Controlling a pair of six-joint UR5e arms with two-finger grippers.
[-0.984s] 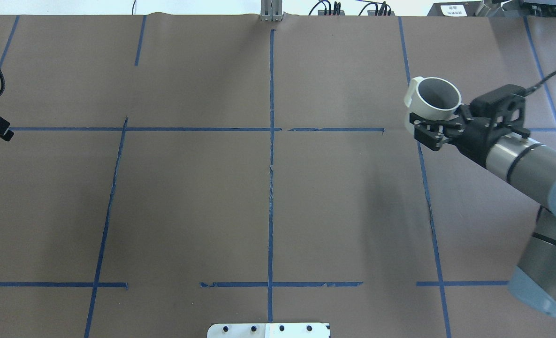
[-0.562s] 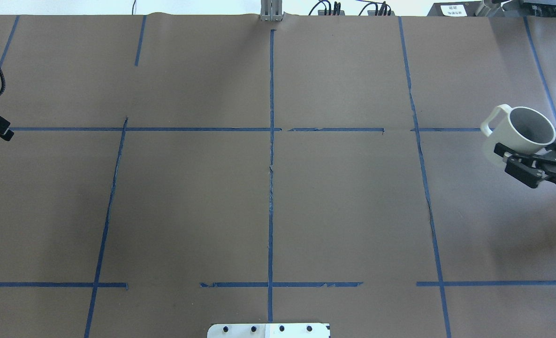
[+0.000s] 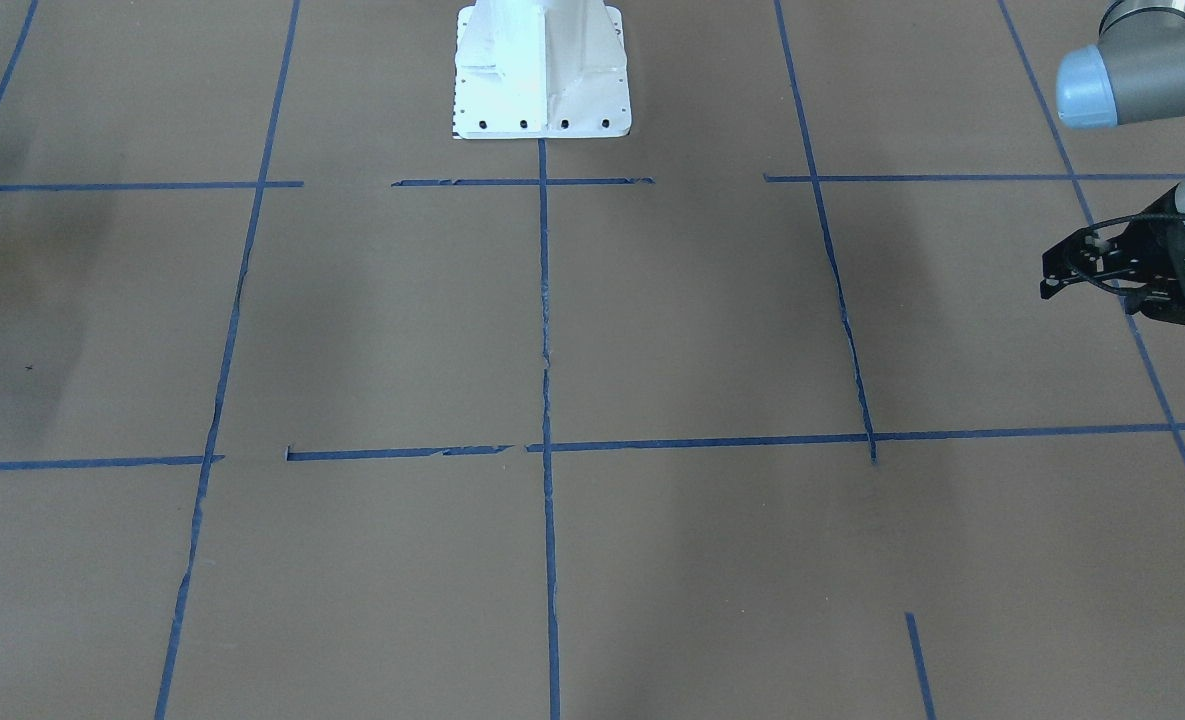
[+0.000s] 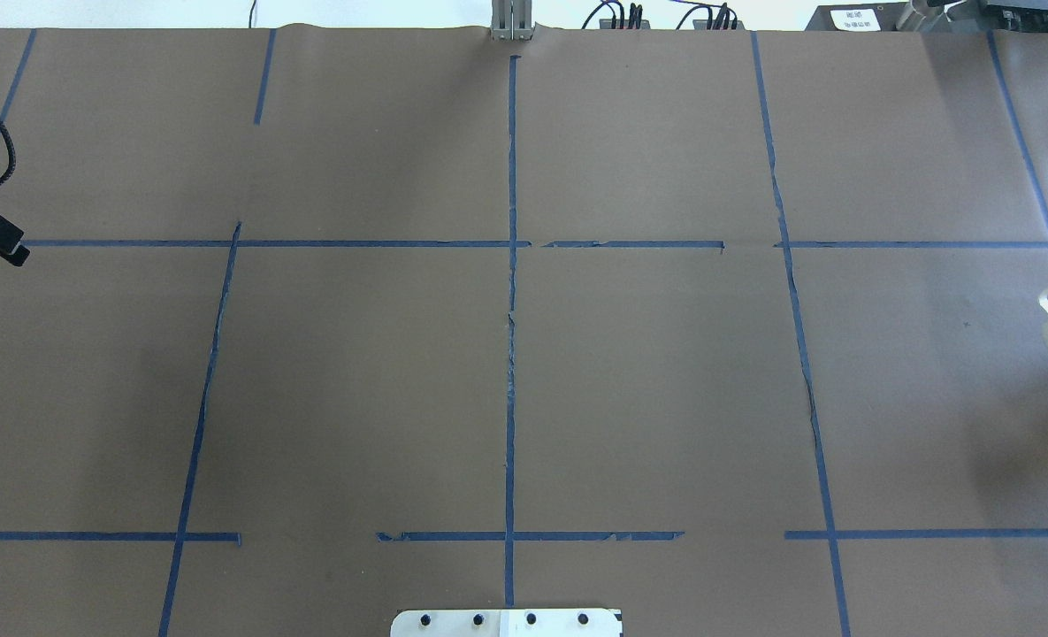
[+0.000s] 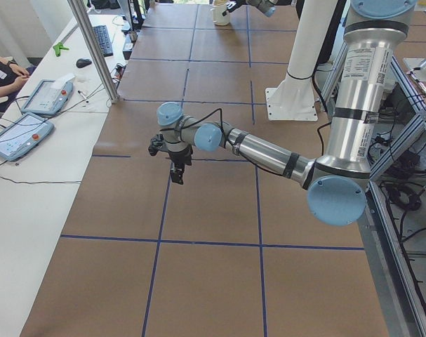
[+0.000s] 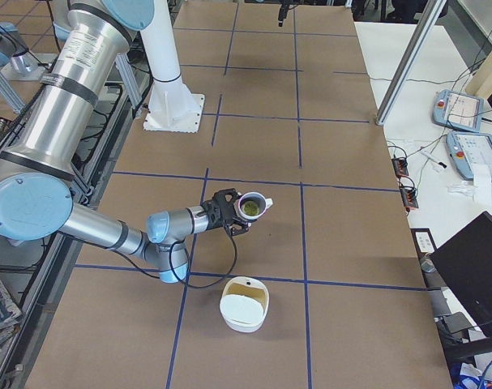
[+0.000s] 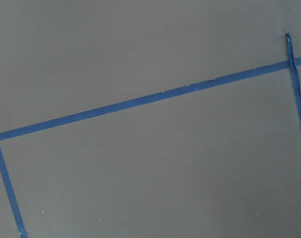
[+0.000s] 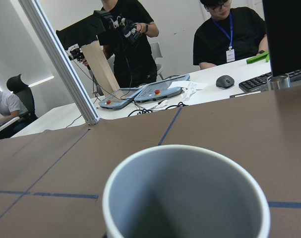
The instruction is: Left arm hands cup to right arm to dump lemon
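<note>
Brown paper gridded with blue tape (image 4: 512, 292) covers the table (image 4: 355, 380). At the centre of the exterior right view, the right gripper (image 6: 239, 212) is clamped on the cup (image 6: 254, 206), holding it above the surface just up-frame of a white bowl (image 6: 244, 306). Overhead, the cup shows only at the right edge, while the left gripper (image 5: 176, 173) hangs at the left edge, its jaw width unclear.

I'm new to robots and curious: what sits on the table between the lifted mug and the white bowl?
In the exterior right view, only bare brown paper and one strip of blue tape show between the cup and the white bowl.
</note>
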